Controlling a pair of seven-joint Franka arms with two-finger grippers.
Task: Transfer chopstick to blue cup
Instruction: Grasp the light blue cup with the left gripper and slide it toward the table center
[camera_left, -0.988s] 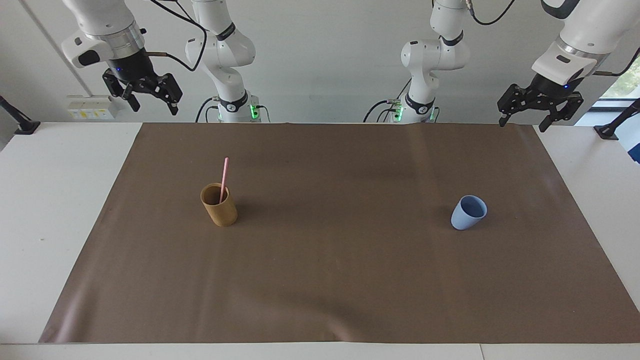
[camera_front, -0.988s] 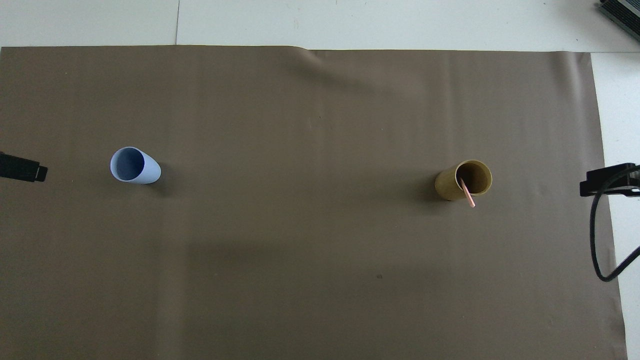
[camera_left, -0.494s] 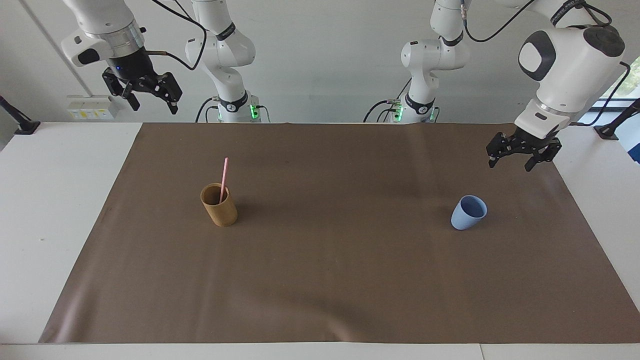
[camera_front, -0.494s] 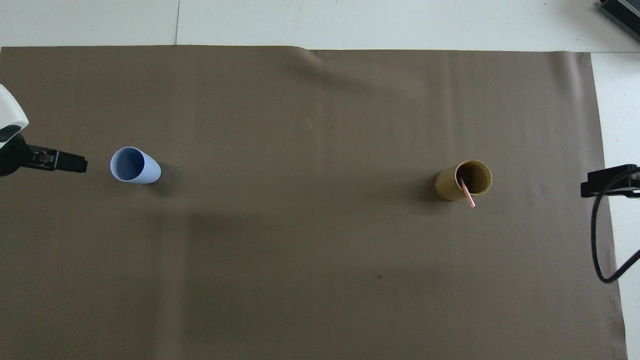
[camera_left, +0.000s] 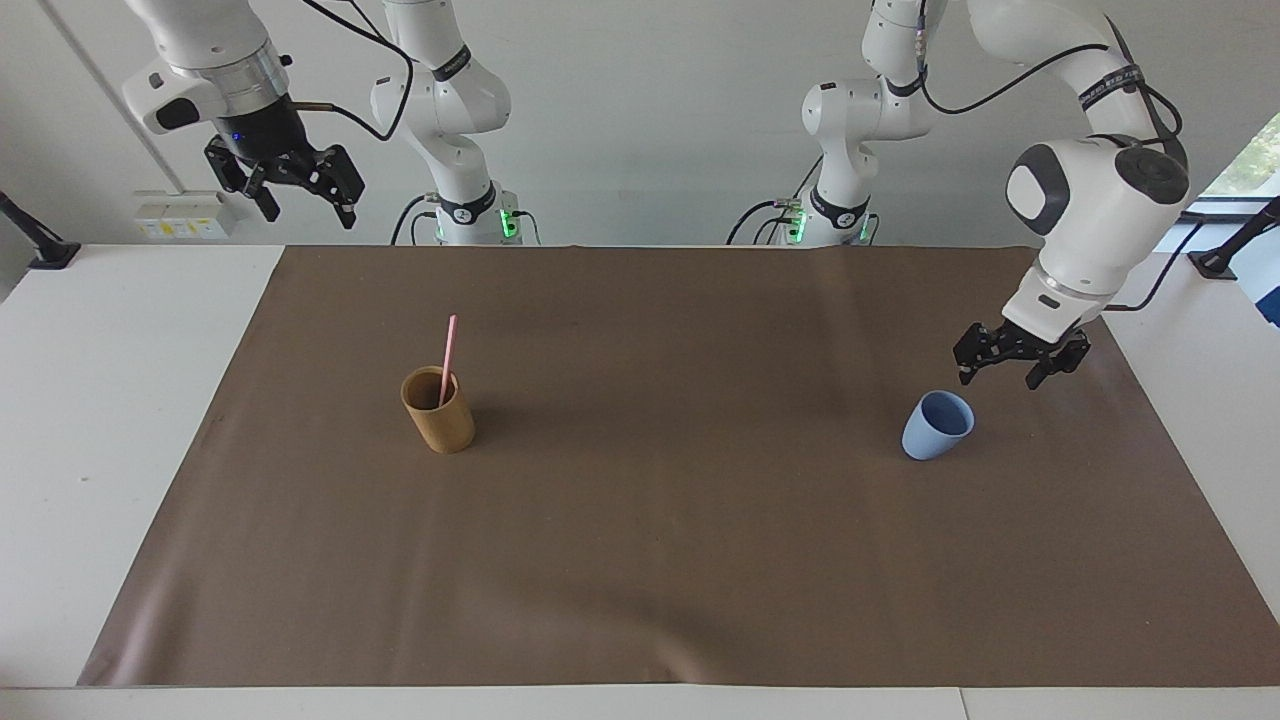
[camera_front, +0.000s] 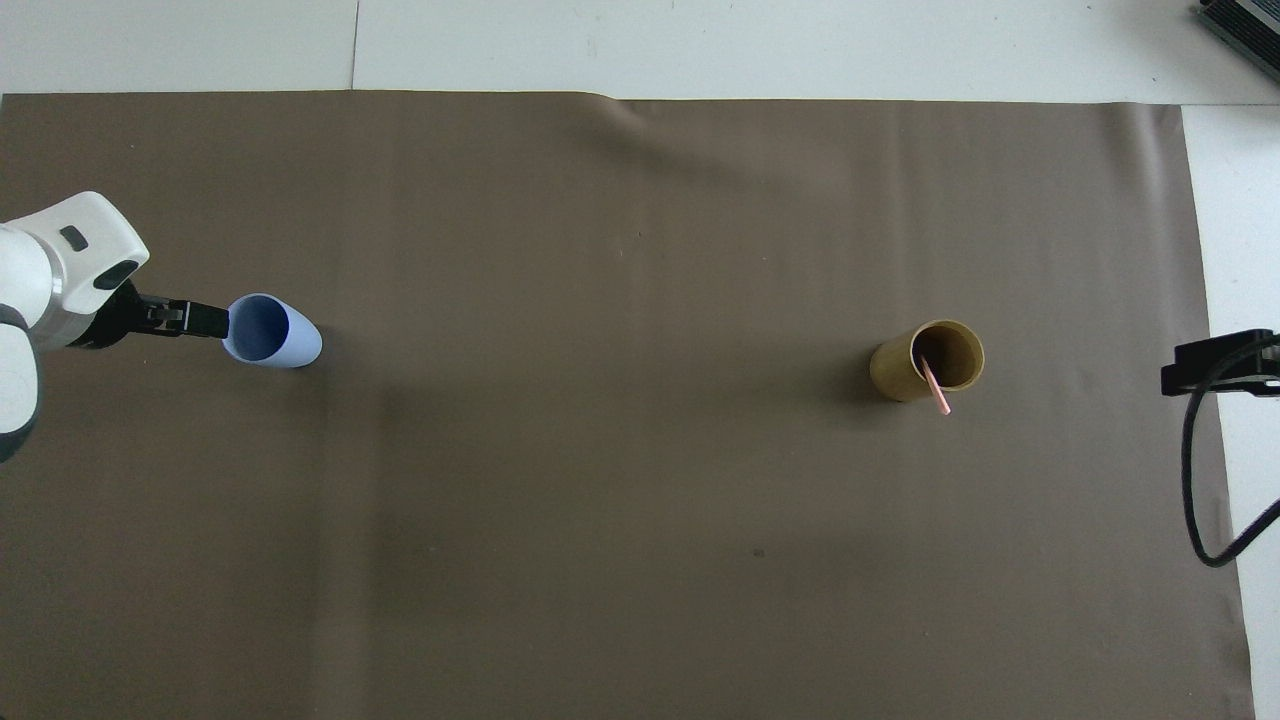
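The pale-pink chopstick (camera_left: 448, 355) stands leaning in a tan-brown cylindrical cup (camera_left: 438, 412) toward the right arm's end of the table; it also shows in the overhead view (camera_front: 936, 388). The light-blue cup (camera_left: 937, 425) stands upright and empty toward the left arm's end (camera_front: 270, 332). My left gripper (camera_left: 998, 380) is open and hangs low in the air just beside the blue cup's rim, not touching it (camera_front: 195, 319). My right gripper (camera_left: 310, 215) is open and empty, waiting high over the table's edge at its own end (camera_front: 1215, 362).
A brown mat (camera_left: 650, 520) covers most of the white table (camera_left: 110, 420). The tan cup (camera_front: 890, 372) and blue cup stand far apart on it. A black cable (camera_front: 1195, 480) hangs by the right gripper.
My left arm has swung down and inward from its raised spot at the table's edge to just beside the blue cup. The right arm, the cups and the chopstick have stayed put.
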